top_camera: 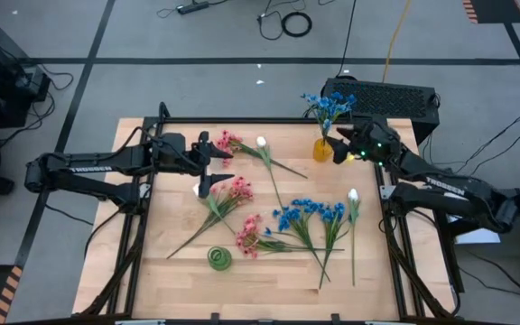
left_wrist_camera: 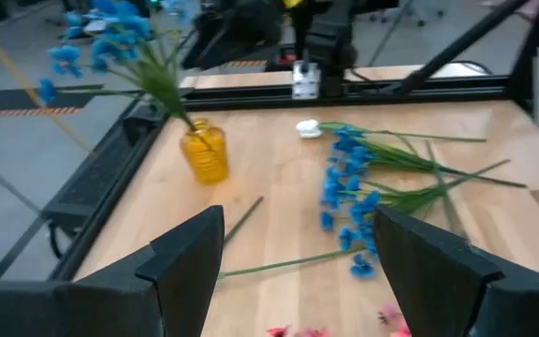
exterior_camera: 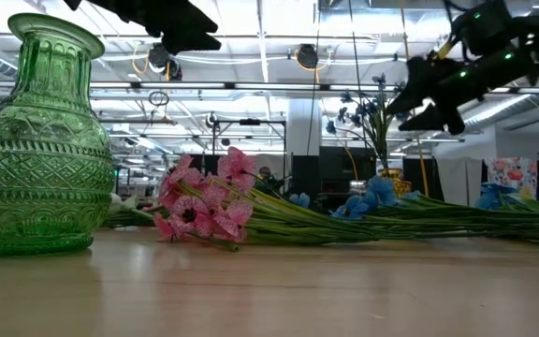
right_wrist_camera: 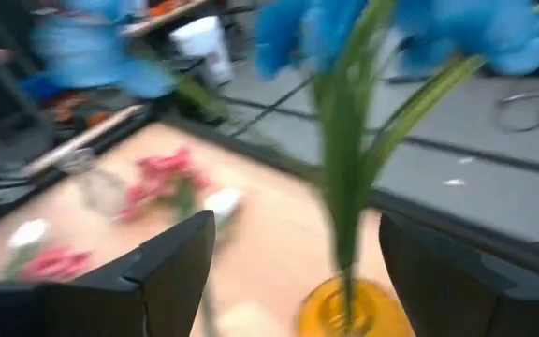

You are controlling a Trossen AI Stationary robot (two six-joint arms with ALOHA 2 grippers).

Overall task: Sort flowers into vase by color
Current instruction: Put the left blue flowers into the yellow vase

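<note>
Pale wooden counter (top_camera: 188, 271) in a dark frame. Amber glass vase (top_camera: 321, 149) at its far right edge, holding a blue-blossomed sprig (top_camera: 329, 106). Right claw (top_camera: 343, 148) beside it, fingers apart, empty. Left claw (top_camera: 208, 168) over the left side, fingers apart, empty. Pink sprigs (top_camera: 233, 191), blue sprigs (top_camera: 310, 217) and white sprigs (top_camera: 353, 196) lying mid-counter; green patterned glass vase (top_camera: 219, 259) near the front.

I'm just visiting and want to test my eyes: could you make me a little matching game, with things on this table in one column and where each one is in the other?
Things:
1. yellow vase
2. green vase
3. right hand
4. left hand

Places:
A. over pink flowers
B. near front edge, empty
C. holding blue flowers
D. open beside yellow vase

Pairs: 1-C, 2-B, 3-D, 4-A
</note>
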